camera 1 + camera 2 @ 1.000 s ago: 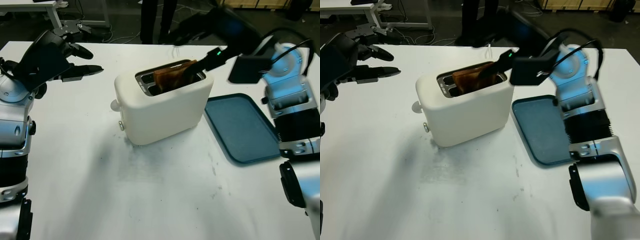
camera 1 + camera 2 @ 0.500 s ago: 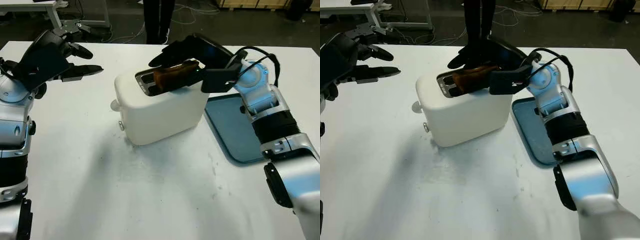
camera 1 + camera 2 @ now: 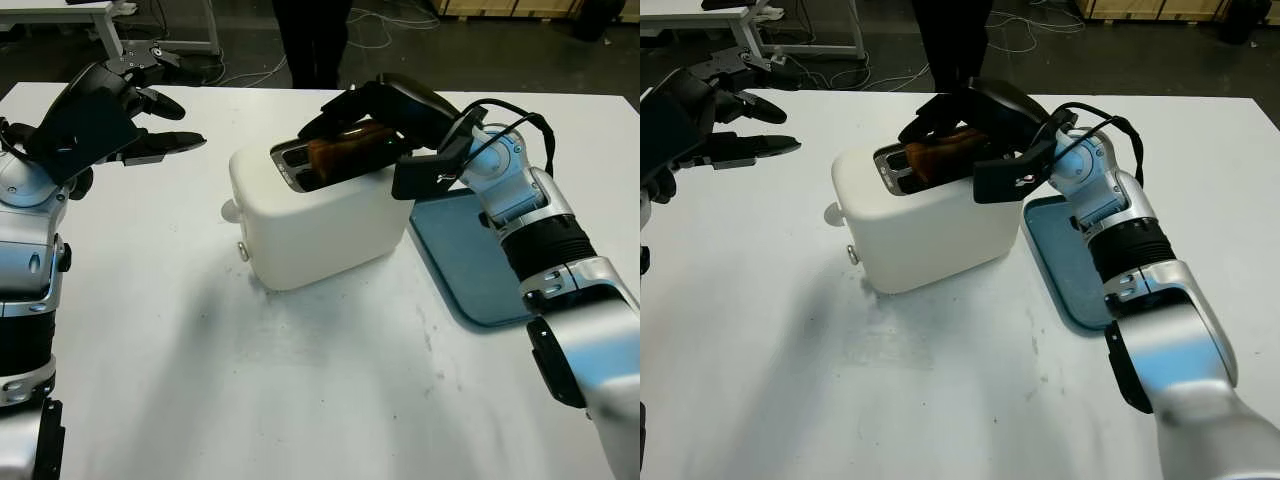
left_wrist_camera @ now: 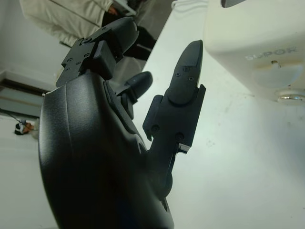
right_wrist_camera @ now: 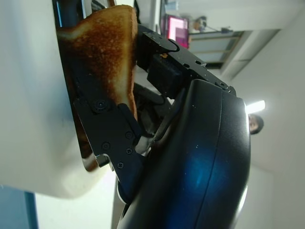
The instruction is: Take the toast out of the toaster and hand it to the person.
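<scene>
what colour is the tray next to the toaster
The tray is dark blue, seen best in the left eye view.

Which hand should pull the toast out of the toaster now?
Right. The right hand is already at the toaster slot with fingers on both sides of the toast. The left hand is open, off over the table's far left.

blue tray (image 3: 480, 262) flat on white table (image 3: 300, 380), w/ metal frame (image 3: 150, 40) behind.

Bare table (image 3: 330, 400) before toaster (image 3: 320, 225)
</scene>
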